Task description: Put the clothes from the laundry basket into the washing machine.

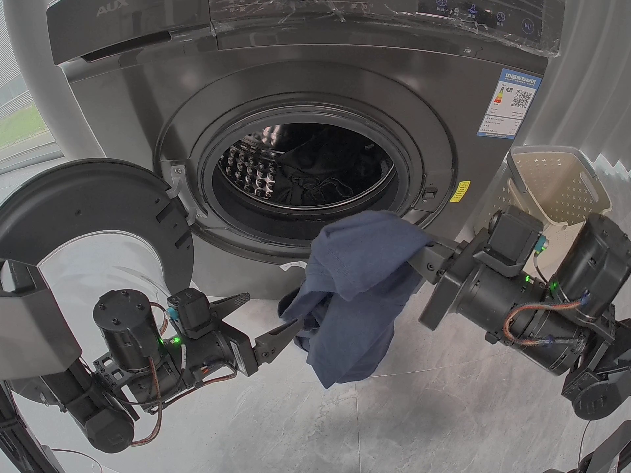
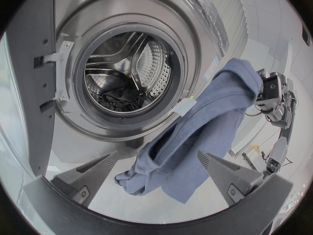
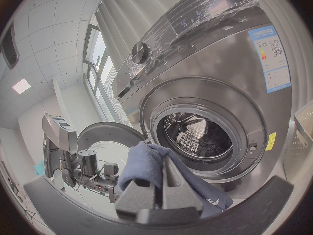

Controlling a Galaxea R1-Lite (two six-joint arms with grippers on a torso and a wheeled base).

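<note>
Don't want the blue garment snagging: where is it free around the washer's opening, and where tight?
Free: the upper half of the drum, above the dark clothes, ringed by the door seal; also the floor below the blue garment. Crowded: the seal's lower right, where the garment hangs from the shut right gripper, with the open left gripper beside its lower edge.
</note>
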